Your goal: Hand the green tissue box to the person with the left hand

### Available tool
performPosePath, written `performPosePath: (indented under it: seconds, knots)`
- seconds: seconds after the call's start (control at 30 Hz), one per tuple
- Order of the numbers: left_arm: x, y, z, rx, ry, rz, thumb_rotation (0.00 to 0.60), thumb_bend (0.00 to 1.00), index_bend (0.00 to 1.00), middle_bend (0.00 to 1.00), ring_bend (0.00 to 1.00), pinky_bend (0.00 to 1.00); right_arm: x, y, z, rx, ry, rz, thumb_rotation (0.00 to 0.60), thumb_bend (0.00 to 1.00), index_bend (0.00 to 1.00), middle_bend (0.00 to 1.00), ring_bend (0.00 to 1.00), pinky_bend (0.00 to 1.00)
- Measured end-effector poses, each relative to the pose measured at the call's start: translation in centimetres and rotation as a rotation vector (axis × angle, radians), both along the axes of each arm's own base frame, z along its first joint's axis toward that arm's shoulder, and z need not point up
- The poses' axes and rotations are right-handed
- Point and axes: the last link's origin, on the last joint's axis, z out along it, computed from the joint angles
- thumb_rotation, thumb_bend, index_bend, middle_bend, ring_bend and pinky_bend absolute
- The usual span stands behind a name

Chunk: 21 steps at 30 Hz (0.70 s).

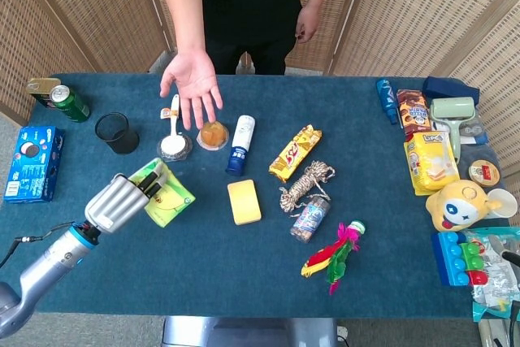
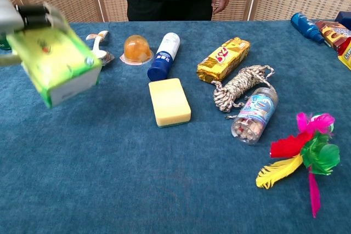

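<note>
My left hand (image 1: 120, 201) grips the green tissue box (image 1: 166, 194) and holds it tilted in the air above the left part of the blue table (image 1: 203, 258). In the chest view the green tissue box (image 2: 55, 64) hangs at the upper left, with the fingers of the left hand (image 2: 30, 13) curled over its top edge. The person's open palm (image 1: 193, 81) is stretched over the table's far side, beyond the box. Only the dark tips of my right hand appear, at the right edge of the head view.
Between box and palm lie a foil cup with a spoon (image 1: 174, 145), an orange jelly cup (image 1: 214, 134) and a black mesh cup (image 1: 117, 132). A yellow sponge (image 1: 244, 201), a white-blue bottle (image 1: 240, 145) and a snack bar (image 1: 295, 152) lie to the right.
</note>
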Motion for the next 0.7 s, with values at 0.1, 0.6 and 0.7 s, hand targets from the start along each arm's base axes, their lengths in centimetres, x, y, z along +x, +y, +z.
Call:
performPosePath:
  seconds: [0.1,0.6,0.7]
  knots:
    - [1.9,0.7,1.5,0.046,-0.058,-0.032,0.6,0.5,1.0,1.0,1.0,0.99,0.1,0.0,-0.1,0.005,0.001,0.001,0.6,0.0,0.0,0.0,0.02,0.0]
    - [11.8,6.6,6.4,0.193,-0.311,-0.033,0.6,0.48,1.0,1.0,1.0,0.99,-0.1,-0.3,-0.3,0.016,0.005,-0.005,0.6,0.0,0.0,0.0,0.02,0.0]
    - [13.2,7.8,6.3,0.211,-0.324,-0.02,0.6,0.48,1.0,1.0,1.0,0.99,-0.3,-0.3,-0.4,0.02,0.004,-0.012,0.6,0.0,0.0,0.0,0.02,0.0]
